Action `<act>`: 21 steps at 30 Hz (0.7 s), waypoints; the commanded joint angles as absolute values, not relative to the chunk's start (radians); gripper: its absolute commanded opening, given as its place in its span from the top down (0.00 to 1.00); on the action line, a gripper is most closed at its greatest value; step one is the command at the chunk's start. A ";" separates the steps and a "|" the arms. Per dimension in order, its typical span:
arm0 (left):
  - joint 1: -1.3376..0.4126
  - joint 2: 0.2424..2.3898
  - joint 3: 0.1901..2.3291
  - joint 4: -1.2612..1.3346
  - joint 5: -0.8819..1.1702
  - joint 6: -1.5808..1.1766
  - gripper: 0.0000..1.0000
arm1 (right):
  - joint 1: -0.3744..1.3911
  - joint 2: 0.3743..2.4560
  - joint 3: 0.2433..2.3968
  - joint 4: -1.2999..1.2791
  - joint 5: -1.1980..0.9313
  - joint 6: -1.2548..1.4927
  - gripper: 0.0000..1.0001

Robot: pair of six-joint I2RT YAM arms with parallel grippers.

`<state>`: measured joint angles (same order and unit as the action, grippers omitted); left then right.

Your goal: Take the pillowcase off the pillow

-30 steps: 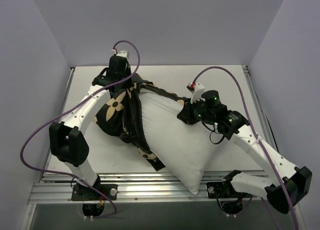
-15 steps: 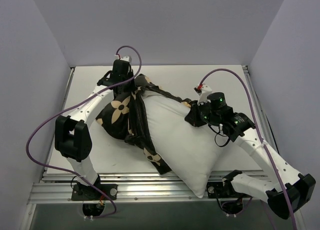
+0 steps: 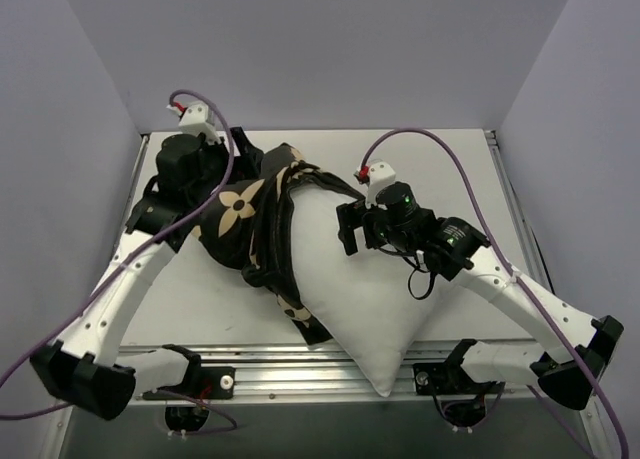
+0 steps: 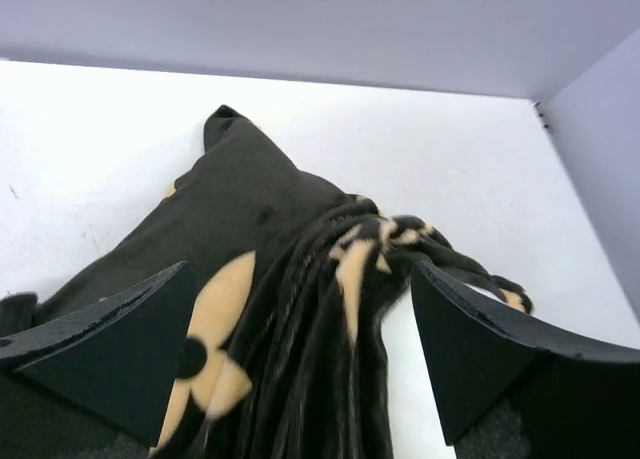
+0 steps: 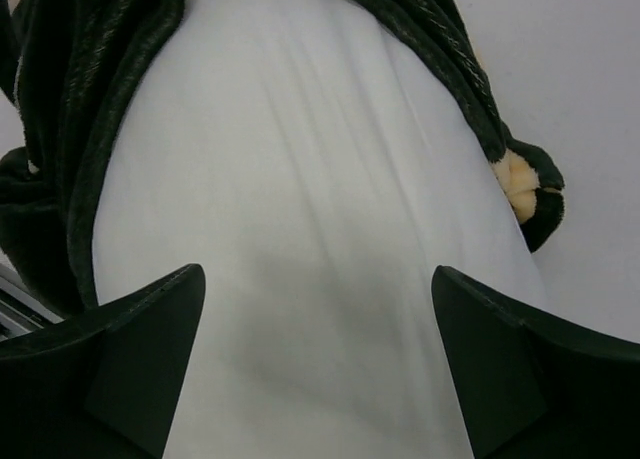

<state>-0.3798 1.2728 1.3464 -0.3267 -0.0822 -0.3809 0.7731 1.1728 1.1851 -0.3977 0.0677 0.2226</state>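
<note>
Both grippers had let go: left gripper (image 4: 300, 279) stood spread over the pillowcase (image 4: 250, 209) at 10 o'clock, right gripper (image 5: 318, 274) spread over the pillow (image 5: 300, 179). We judged a regrasp step: repinch the pillowcase, anchor the pillow.

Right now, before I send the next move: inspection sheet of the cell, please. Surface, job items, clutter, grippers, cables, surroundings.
Surface: white table, flat, bare around the pillow.
Pillowcase: bunched over the pillow's far-left end, with one strip trailing along its left edge toward the front.
Pillow: mostly uncovered and lying diagonally. Its near corner overhangs the front rail.
Clutter: nothing seen.
Left gripper: fingers wide apart above the bunched pillowcase, holding nothing.
Right gripper: fingers wide apart over the bare pillow, holding nothing.
Cables: purple, looping free off both arms. None seen caught in the fabric.
Surroundings: plain grey walls on three sides.
</note>
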 commanded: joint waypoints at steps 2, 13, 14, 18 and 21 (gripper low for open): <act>-0.396 1.085 1.166 -0.454 -0.112 -0.455 0.04 | 0.912 1.187 1.239 -0.414 0.322 0.158 0.08; -0.397 0.740 0.804 -0.554 -0.017 -0.517 0.04 | 1.238 1.313 1.209 -0.417 0.428 0.118 0.00; -0.397 0.729 0.786 -0.551 -0.014 -0.517 0.04 | 1.273 1.331 1.204 -0.419 0.426 0.123 0.00; -0.397 0.716 0.761 -0.560 0.000 -0.526 0.04 | 1.310 1.385 1.167 -0.417 0.429 0.150 0.00; -0.397 0.718 0.736 -0.542 0.040 -0.540 0.04 | 1.310 1.445 1.118 -0.410 0.483 0.173 0.00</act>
<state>-0.3965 0.7162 0.7635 -0.5724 -0.0090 -0.5171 1.3128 1.3960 1.1584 -0.3977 0.3954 0.1406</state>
